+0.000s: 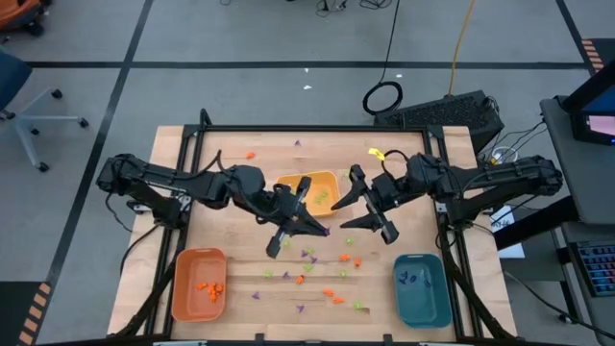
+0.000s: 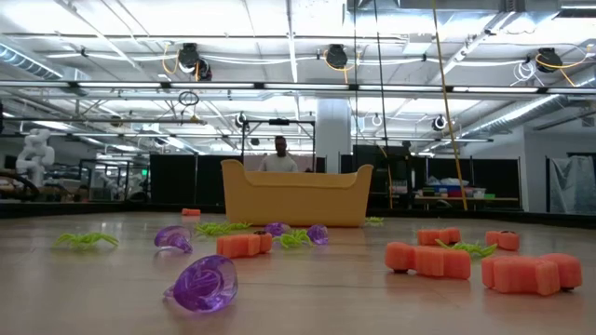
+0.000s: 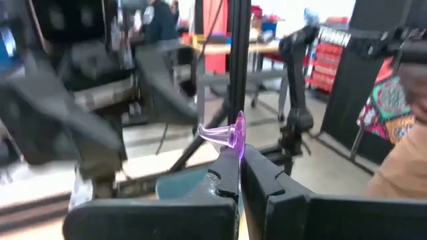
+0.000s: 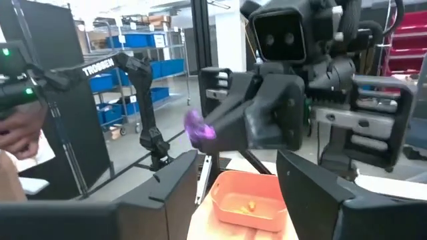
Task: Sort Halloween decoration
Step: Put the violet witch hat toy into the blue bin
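Small orange, light green and purple decoration pieces (image 1: 322,274) lie scattered on the wooden table, and they fill the foreground of the low view (image 2: 430,260). My left gripper (image 1: 324,231) hovers over the table's middle, shut on one purple piece (image 3: 228,134). That piece also shows in the right wrist view (image 4: 198,130). My right gripper (image 1: 344,213) faces it from the right, open. Its fingers (image 4: 175,179) stand apart just short of the left gripper's tip without touching anything. My left gripper pinches the purple piece by its lower edge (image 3: 235,148) between the two fingertips. The fingers lie about level, pointing toward the table's right side. The piece is lifted clear of the table, and most of it sticks out beyond the fingertips.
An orange tray (image 1: 199,284) holding orange pieces sits at the near left. A teal tray (image 1: 421,288) with purple pieces sits at the near right. A yellow tray (image 1: 309,189) stands behind the grippers at the table's middle. A person stands in the room beyond (image 2: 279,156).
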`<act>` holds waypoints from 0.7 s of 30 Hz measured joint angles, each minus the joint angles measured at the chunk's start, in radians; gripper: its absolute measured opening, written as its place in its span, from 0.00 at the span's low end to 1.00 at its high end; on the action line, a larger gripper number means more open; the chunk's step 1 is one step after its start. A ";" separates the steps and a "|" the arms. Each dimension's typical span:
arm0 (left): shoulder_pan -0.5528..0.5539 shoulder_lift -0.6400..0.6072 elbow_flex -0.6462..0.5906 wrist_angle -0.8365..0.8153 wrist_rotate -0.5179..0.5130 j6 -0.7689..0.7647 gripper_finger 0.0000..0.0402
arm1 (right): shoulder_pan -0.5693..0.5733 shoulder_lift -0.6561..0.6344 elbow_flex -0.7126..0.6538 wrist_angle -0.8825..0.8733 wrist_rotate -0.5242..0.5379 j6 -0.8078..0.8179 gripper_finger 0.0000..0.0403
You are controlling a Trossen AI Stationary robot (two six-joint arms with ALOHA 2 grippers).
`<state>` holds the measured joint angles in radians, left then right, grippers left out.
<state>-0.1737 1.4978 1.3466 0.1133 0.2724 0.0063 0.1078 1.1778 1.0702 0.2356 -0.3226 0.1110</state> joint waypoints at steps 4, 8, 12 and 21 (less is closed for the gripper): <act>0.001 0.022 -0.001 -0.001 0.019 0.000 0.00 | 0.012 0.000 0.000 0.001 -0.023 0.006 0.45; 0.005 0.037 -0.001 0.040 0.024 0.000 0.00 | 0.026 0.000 0.000 0.000 -0.024 -0.002 0.42; 0.011 0.056 -0.001 0.061 0.032 -0.001 0.00 | 0.033 0.000 0.000 -0.002 -0.024 -0.003 0.40; 0.020 0.075 -0.001 0.102 0.041 -0.001 0.00 | 0.033 0.009 0.000 -0.007 -0.050 0.000 0.38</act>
<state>-0.1540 1.5730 1.3457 0.2158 0.3130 0.0051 0.1406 1.1869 1.0702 0.2286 -0.3729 0.1112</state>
